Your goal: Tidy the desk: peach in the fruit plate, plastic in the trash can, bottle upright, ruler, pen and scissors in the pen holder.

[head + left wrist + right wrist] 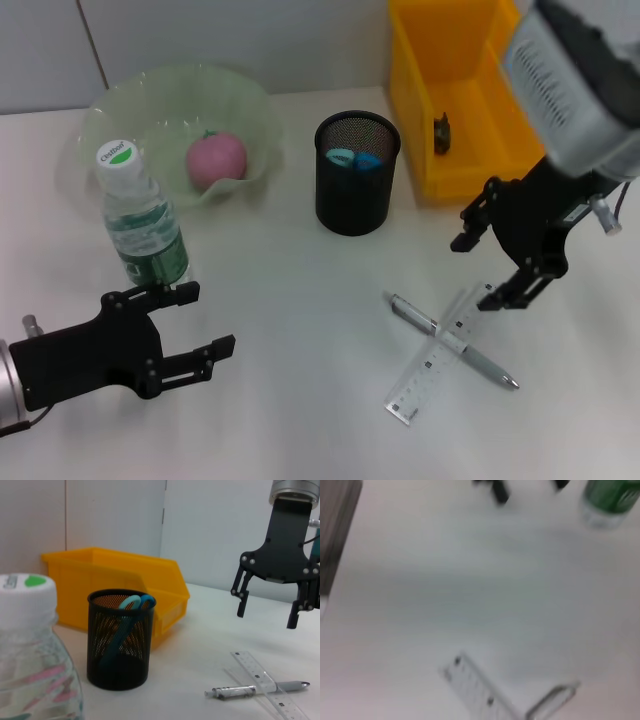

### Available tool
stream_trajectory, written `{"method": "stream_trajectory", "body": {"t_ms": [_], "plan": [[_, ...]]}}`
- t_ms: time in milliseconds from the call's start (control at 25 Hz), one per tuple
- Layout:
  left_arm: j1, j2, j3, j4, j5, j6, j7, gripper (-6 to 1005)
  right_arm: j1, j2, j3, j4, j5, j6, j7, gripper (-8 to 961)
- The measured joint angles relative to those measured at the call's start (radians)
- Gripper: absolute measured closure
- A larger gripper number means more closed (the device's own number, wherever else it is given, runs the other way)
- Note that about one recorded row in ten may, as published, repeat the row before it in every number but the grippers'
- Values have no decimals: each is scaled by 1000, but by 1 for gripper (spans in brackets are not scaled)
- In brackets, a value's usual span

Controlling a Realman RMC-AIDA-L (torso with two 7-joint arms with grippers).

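Overhead, the right gripper (490,270) hung with its jaws spread and nothing between them, poised above the table just past the far end of the ruler (443,354); the left wrist view showed the same gripper (267,611) well clear of the surface, fingers apart. The clear ruler lay flat, and the pen (452,340) lay across it, so the two made a cross on the white table (300,400). The left gripper (205,330) sat low at the near left, jaws also open and empty, just in front of the water bottle (143,220), which stood upright with its white cap on. Behind the bottle, the peach (216,160) rested in the pale green fruit plate (110,115). Near the middle of the table stood the black mesh pen holder (356,185), with the blue-handled scissors (131,605) already inside, handles up. The yellow trash can (470,140) stood at the far right, a small dark item (441,133) visible inside it.
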Motion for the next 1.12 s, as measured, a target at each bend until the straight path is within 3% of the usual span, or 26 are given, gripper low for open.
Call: {"method": "stream_trajectory", "body": {"t_ms": [320, 1120], "plan": [[10, 1, -12, -1, -4, -2, -4, 197, -2, 59, -120, 5, -176, 82, -135, 240], [18, -2, -43, -32, -68, -3, -21, 197, 2, 68, -341, 62, -162, 203, -210, 248]]}}
